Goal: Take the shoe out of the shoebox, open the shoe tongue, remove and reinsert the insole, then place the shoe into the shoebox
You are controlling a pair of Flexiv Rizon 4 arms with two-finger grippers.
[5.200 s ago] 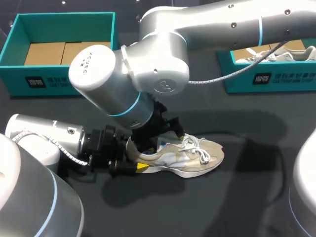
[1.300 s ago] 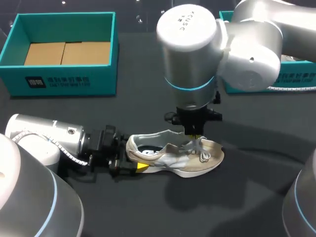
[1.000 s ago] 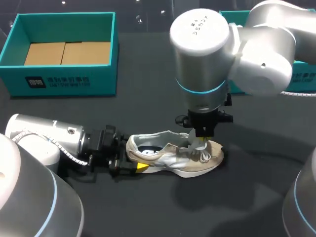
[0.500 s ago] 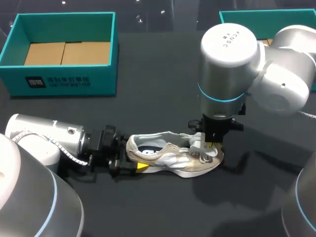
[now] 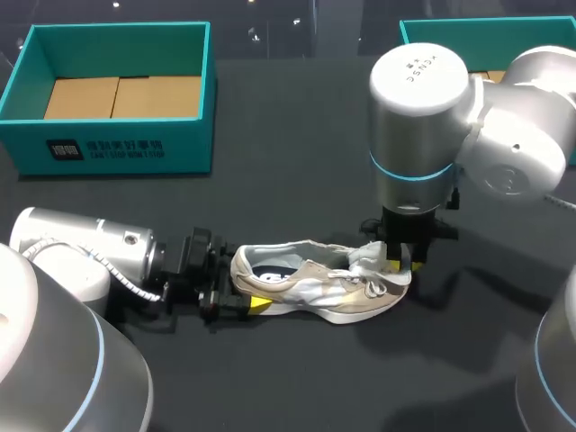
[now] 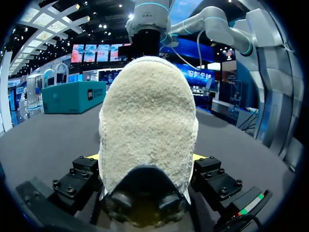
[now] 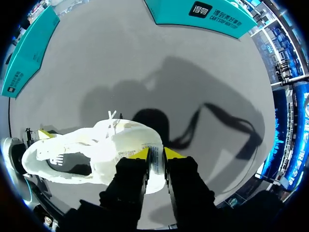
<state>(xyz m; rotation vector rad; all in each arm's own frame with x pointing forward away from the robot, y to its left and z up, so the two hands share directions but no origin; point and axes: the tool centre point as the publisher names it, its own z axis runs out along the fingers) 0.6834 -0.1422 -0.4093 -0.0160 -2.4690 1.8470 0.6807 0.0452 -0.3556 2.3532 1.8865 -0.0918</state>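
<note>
step: open tongue | shoe [image 5: 315, 288] sits on table [image 5: 297, 162], out of the box | L gripper [image 6: 147, 179] closed snug on both sides of heel [image 6: 147, 111] | R gripper [image 7: 155, 162] pinched shut on tongue [image 5: 369, 256] tip | tip: pull tongue up + to shoe's front, slow; L holds tight; don't catch laces [image 5: 367, 286]

My left arm [image 5: 81, 247] lies low and level from the left side. The left gripper [image 5: 236, 286] points sideways, and both its fingers press on the heel of the shoe [image 5: 315, 288]. My right arm [image 5: 504, 135] bends in from the right with its wrist upright. The right gripper [image 5: 394, 263] points straight down, its yellow tips pinching the tongue [image 5: 364, 255] from both sides.
</note>
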